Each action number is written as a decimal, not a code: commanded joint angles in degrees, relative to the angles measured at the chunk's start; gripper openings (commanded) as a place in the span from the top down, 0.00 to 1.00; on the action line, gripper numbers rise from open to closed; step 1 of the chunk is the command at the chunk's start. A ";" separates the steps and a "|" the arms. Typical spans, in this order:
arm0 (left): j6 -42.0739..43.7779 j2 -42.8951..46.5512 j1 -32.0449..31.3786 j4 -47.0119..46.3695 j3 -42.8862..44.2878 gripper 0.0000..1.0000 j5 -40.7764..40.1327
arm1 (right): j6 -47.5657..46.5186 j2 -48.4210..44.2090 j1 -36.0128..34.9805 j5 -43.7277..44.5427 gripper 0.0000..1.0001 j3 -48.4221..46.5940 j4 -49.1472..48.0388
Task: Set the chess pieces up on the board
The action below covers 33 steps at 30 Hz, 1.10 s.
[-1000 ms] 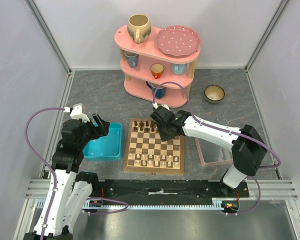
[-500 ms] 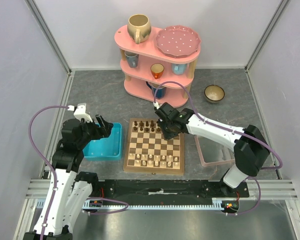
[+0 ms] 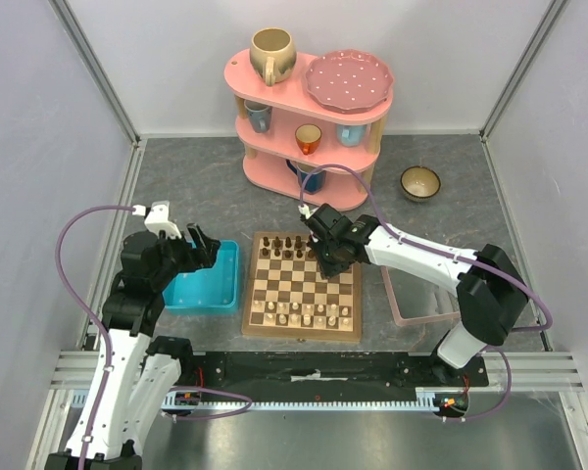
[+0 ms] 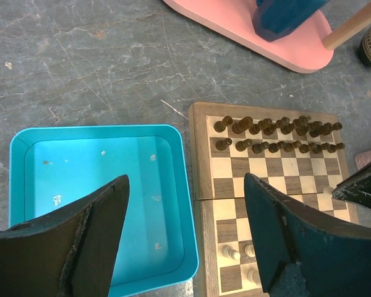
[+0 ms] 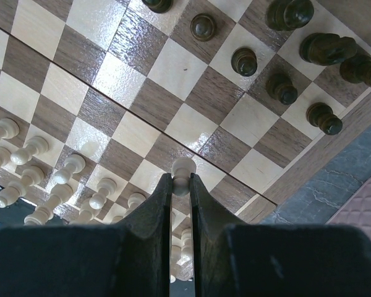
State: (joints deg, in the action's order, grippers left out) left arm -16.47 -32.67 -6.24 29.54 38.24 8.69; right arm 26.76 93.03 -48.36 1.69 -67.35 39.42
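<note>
One cream pawn (image 5: 183, 166), pinched in my right gripper (image 5: 181, 180), is almost still over the board (image 3: 301, 336), so placement looks close. Cream chessmen (image 3: 304, 313) fill two near rows and dark chessmen (image 4: 266, 127) two far rows (too small to count). My left gripper (image 4: 185, 179) is spread over one turquoise tray (image 4: 99, 129).

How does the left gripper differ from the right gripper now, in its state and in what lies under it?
The left gripper is open and holds nothing; the right gripper is shut on a small pale cream wooden pawn. The left gripper hangs over the rim of the square turquoise plastic tray; the right gripper is over the checkered wooden chessboard. Both have two dark fingers, but only the right gripper points downward.
</note>
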 commanded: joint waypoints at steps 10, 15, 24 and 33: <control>4.60 -5.48 -0.18 -4.84 1.49 0.19 -1.22 | -2.16 -0.31 0.37 -1.61 0.93 -1.38 -0.66; 5.31 -5.57 -0.18 -5.02 0.44 0.19 -1.39 | -1.72 -0.40 0.28 -1.52 0.93 -1.73 -0.92; 5.57 -6.71 -0.18 -6.33 -0.27 0.19 0.45 | -2.59 0.30 0.20 -4.50 0.93 -2.17 -1.80; 5.83 -6.10 -0.70 -6.60 -0.80 0.19 0.72 | -3.38 2.23 -0.68 -6.96 0.92 -3.75 -2.59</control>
State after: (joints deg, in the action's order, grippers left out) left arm -13.39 -39.42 -6.42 25.74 38.04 8.12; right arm 24.77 93.56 -48.40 -3.20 -67.92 38.39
